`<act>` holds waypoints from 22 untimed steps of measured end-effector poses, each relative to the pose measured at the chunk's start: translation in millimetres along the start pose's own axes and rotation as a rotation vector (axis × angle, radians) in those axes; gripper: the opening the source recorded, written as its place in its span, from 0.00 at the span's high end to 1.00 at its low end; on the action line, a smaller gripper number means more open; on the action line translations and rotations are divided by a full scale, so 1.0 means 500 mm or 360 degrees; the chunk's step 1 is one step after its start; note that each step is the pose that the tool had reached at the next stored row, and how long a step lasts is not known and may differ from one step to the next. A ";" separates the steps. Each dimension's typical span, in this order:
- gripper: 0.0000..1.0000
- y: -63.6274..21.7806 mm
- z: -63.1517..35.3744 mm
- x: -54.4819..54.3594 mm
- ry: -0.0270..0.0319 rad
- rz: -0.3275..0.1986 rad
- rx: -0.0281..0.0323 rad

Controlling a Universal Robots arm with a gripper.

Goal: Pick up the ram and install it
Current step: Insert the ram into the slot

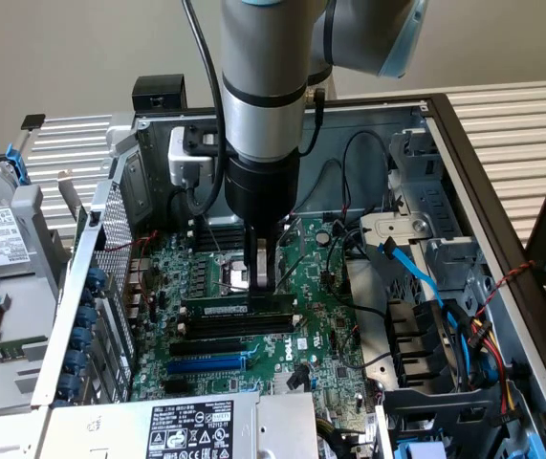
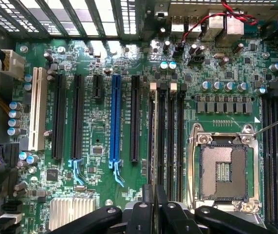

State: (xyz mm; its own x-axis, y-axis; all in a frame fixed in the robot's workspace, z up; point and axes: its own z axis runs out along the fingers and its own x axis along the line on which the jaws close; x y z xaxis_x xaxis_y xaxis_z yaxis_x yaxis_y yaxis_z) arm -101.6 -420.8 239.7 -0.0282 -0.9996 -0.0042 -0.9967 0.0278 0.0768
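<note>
In the exterior view, we see the arm reaching straight down into an open computer case [image 1: 464, 143] that lies on its side. The gripper [image 1: 263, 287] hangs low over the green motherboard [image 1: 335, 335], just in front of the processor socket. Its jaws stand narrow, pinched on the top edge of the ram [image 1: 225, 306]. The ram stands upright on its long edge, running across the board. Its white label faces the camera and its lower edge is down at the bank of long black memory slots [image 1: 239, 325]. We cannot tell from here whether it is fully seated, nor which slot of the bank it meets. The blue expansion slot [image 1: 206, 363] lies parallel to it, nearer the camera and well apart. A light-blue cable [image 1: 411, 273] curves over the drive bays toward the exterior view's right.

In the wrist view, we look down along the gripper [image 2: 154, 197], whose black fingers [image 2: 162, 202] sit close together. Between them the ram [image 2: 153, 146] shows edge-on as a thin pale strip, in line with the memory slots [image 2: 170, 136]. It lies between the processor socket [image 2: 224, 168] and the blue expansion slot [image 2: 114, 122]. A white slot [image 2: 36, 109] sits far beyond the blue one, and a silver heatsink [image 2: 70, 212] shows beside the gripper's linkage.
</note>
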 end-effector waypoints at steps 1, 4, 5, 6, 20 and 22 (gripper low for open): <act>0.86 0.000 0.000 0.000 0.00005 0.0000 -0.00027; 0.86 0.000 0.002 0.000 0.00004 0.0000 -0.00090; 0.86 0.000 0.003 0.000 0.00004 0.0000 -0.00115; 0.86 0.000 0.003 0.000 0.00008 0.0000 -0.00126; 0.86 0.000 0.015 0.000 0.00007 0.0000 -0.00267; 0.86 0.000 0.015 0.000 0.00011 0.0000 -0.00269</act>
State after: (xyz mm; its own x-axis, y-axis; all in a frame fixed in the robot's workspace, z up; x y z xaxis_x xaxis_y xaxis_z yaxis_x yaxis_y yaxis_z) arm -102.1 -420.9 232.3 -0.0280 -0.9996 -0.0035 -0.9952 0.0276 0.0937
